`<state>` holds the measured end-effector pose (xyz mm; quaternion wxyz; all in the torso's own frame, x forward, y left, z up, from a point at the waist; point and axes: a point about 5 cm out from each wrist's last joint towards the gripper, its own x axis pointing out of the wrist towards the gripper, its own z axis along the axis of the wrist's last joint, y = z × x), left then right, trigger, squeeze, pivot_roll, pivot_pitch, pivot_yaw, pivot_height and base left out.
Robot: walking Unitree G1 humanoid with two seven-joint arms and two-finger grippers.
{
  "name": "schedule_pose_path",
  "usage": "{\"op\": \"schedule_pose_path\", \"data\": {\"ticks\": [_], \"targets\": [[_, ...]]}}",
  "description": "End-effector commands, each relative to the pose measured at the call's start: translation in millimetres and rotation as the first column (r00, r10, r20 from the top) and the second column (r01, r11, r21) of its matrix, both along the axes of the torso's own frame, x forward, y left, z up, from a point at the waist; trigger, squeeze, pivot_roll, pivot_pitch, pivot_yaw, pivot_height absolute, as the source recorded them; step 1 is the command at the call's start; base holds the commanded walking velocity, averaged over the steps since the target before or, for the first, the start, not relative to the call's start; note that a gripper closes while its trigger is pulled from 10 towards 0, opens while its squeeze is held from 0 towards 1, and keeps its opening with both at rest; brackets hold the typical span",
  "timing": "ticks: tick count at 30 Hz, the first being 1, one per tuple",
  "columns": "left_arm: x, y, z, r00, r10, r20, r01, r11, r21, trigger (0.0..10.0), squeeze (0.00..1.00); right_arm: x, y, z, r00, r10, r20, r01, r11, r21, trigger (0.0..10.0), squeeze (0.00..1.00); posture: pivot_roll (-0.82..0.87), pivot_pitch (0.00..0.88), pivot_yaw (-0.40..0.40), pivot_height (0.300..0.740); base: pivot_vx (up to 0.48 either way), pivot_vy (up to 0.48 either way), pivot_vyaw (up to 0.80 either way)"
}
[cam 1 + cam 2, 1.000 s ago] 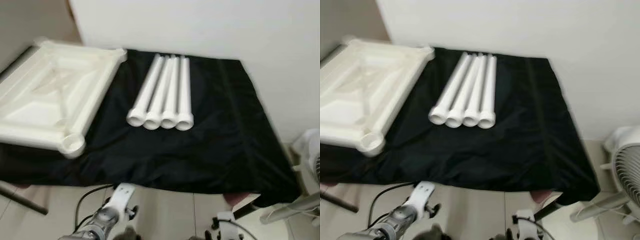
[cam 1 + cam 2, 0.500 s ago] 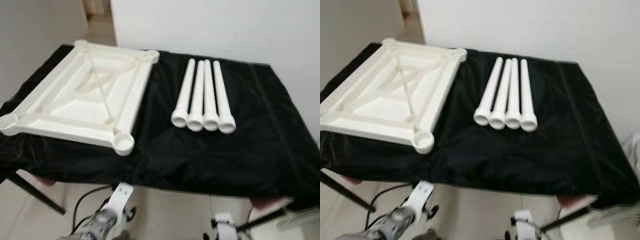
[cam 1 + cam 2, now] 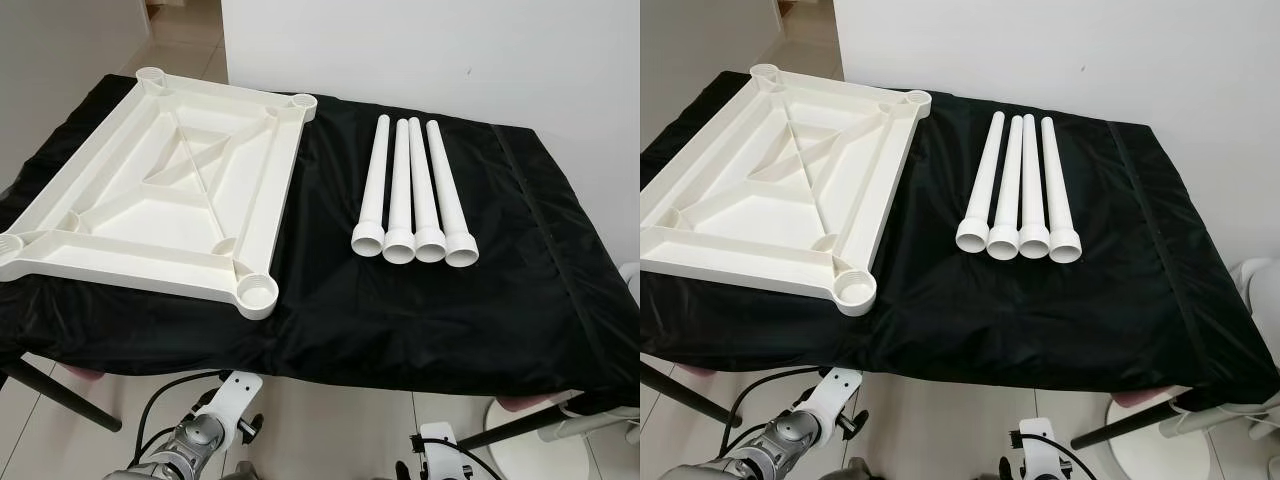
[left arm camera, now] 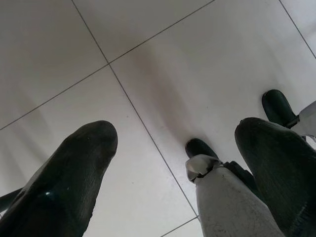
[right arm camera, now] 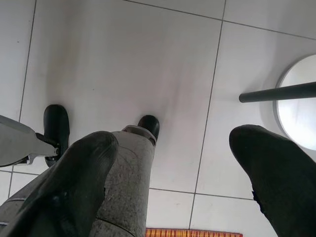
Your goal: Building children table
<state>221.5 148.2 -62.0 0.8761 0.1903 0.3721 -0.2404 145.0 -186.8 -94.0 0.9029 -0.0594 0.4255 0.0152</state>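
Below the desk's near edge: left pincer [image 4: 173,163] and right pincer [image 5: 170,173], both hanging over the tiled floor [image 4: 59,44], fingers spread wide, holding nothing. On the black-draped desk [image 3: 400,320]: upturned white tabletop [image 3: 160,190] at 10 o'clock; four white legs [image 3: 412,190] side by side, touching, at 1 o'clock.
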Motion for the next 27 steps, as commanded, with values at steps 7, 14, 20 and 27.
{"op": "schedule_pose_path", "data": {"ticks": [7, 14, 20, 27], "targets": [[-5.4, -2.8, -3.1, 0.999, -0.031, -0.014, 0.032, 0.999, 0.004, 10.0, 0.0, -8.6, -2.8, -3.4, 0.999, -0.015, -0.033, 0.015, 1.0, -0.007, 10.0, 0.0, 0.07, 0.0, -0.045, 0.74, 0.0, -0.342, 0.0], [-4.7, -2.7, -2.8, 1.0, 0.002, -0.014, -0.002, 1.0, -0.014, 10.0, 0.0, -8.8, -3.5, -3.3, 0.999, -0.015, -0.034, 0.015, 1.0, -0.008, 10.0, 0.0, 0.07, 0.0, -0.048, 0.74, 0.0, -0.052, 0.0], [-4.5, -1.7, -2.8, 1.0, 0.003, -0.021, -0.003, 1.0, -0.015, 10.0, 0.0, -8.1, -5.5, -2.8, 0.999, -0.021, -0.031, 0.021, 1.0, -0.008, 10.0, 0.0, 0.07, 0.0, -0.044, 0.74, 0.0, 0.0, 0.0], [-3.5, -2.8, -1.9, 1.0, -0.007, -0.025, 0.006, 1.0, -0.031, 10.0, 0.0, -5.6, -7.1, -1.4, 1.0, -0.023, -0.018, 0.023, 1.0, -0.01, 10.0, 0.0, 0.07, 0.0, -0.045, 0.74, 0.0, 0.0, 0.0]]}}
